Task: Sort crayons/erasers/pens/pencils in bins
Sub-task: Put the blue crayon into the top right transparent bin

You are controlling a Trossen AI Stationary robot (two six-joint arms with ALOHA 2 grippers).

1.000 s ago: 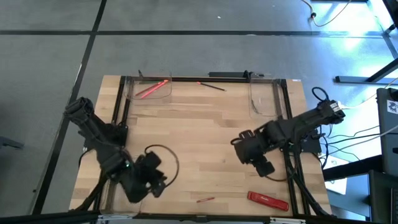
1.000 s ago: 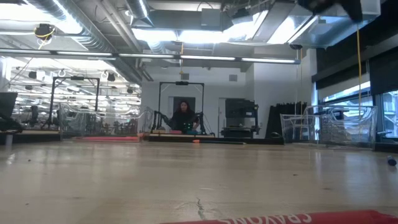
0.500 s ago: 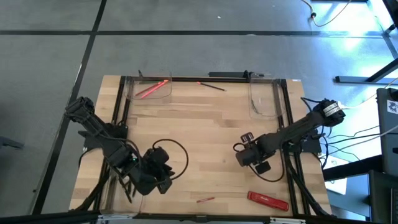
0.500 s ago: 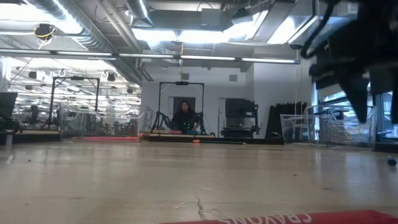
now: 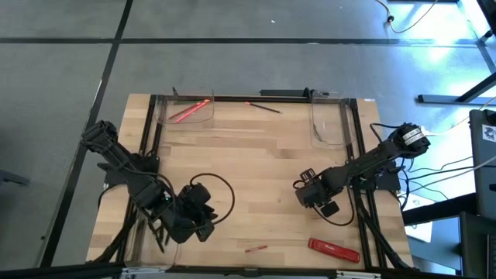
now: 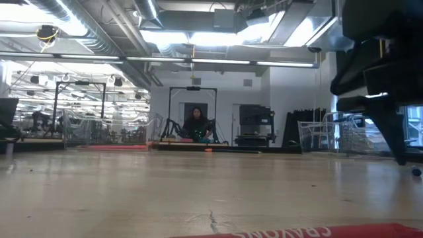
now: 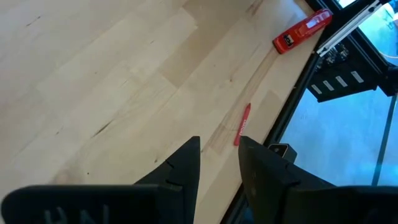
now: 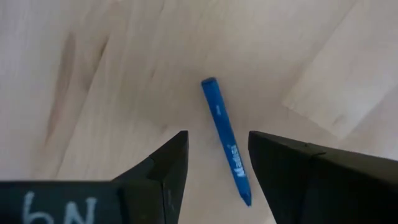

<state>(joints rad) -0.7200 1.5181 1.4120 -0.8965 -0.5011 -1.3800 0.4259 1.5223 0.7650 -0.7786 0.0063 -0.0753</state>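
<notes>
A blue crayon [image 8: 226, 143] lies flat on the wooden table. My right gripper [image 8: 217, 135] is open, low over it, one finger on each side, and I see no touch. In the high view my right gripper [image 5: 315, 194] hides the crayon. My left gripper [image 7: 219, 143] is open by a narrow gap and empty near the table's near left [image 5: 198, 218]. A red crayon [image 7: 242, 124] lies ahead of it near the near edge [image 5: 256, 249]. A clear bin [image 5: 187, 109] at the far left holds long red pencils or pens. A clear bin [image 5: 328, 122] stands at the far right.
A flat red crayon box [image 5: 335, 249] lies at the near right, and it also shows in the left wrist view [image 7: 303, 30]. A thin dark pencil [image 5: 263, 107] lies at the far edge between the bins. A black frame [image 5: 358, 139] borders the table. A person stands far off in the room [image 6: 196, 123].
My right gripper has come down toward the table and now fills the right of the low view. My left gripper has shifted a little toward the table's right edge, then kept still.
</notes>
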